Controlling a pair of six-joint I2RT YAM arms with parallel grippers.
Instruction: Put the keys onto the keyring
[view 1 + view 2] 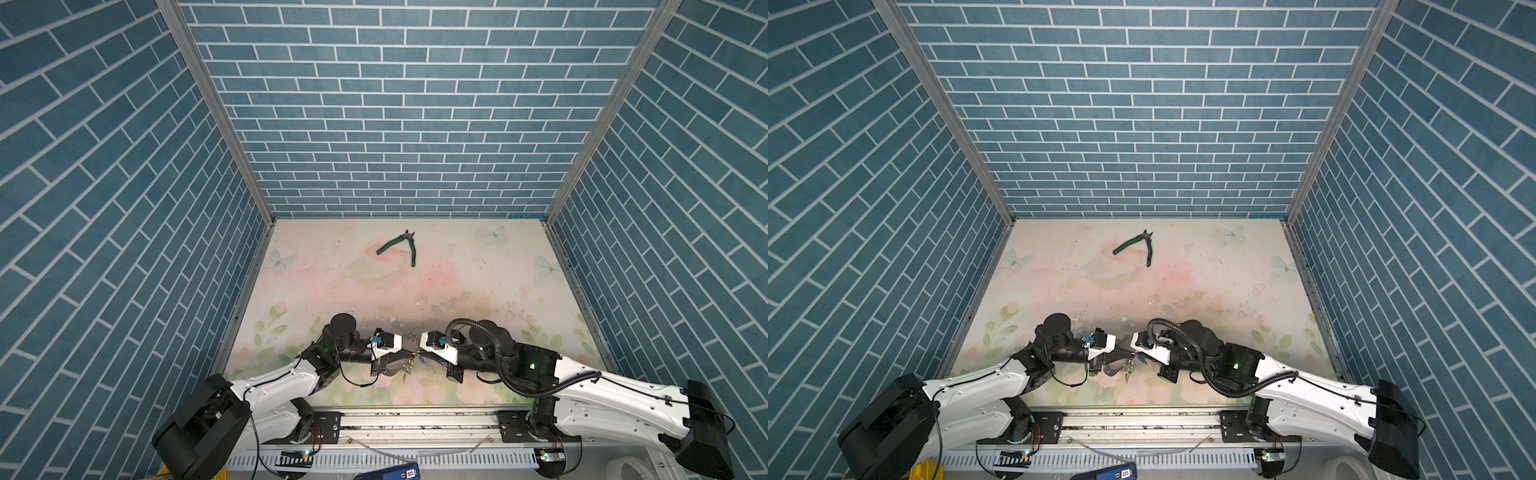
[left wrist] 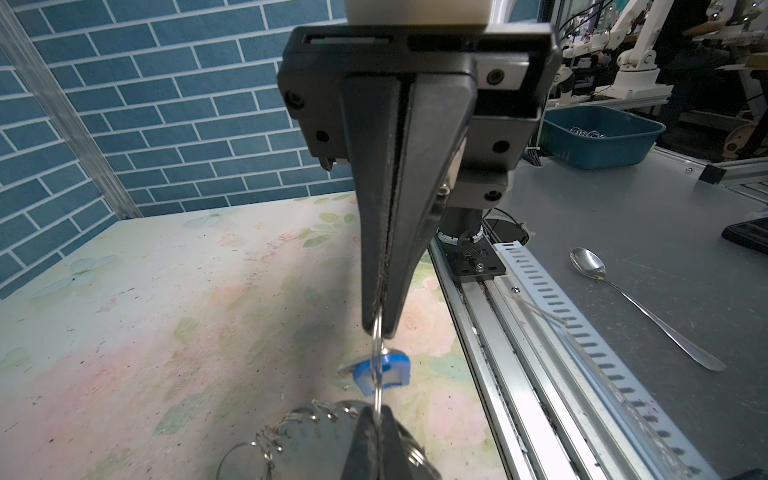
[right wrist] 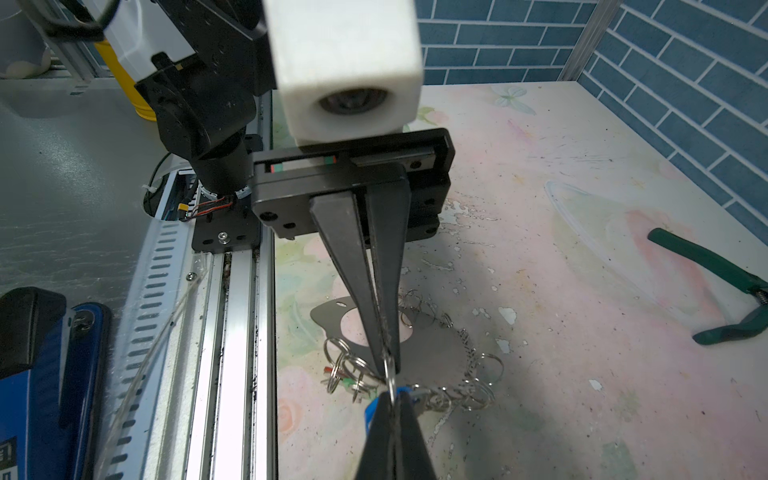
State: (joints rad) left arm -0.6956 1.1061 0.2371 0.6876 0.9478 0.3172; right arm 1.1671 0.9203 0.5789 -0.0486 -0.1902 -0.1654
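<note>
The left gripper [image 3: 388,361] and right gripper [image 2: 376,324] both pinch one thin silver wire ring [image 2: 374,340] tight, just over the flat dark grey oval keyring [image 3: 432,345], and the small blue-tagged silver key [image 2: 395,362] hangs sideways across that ring.

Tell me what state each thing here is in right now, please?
Left gripper: shut on a small ring.
Right gripper: shut on the same small ring.
Blue key: hanging on that ring.
Keyring plate: flat on the table.
Pliers: lying with handles spread.
</note>
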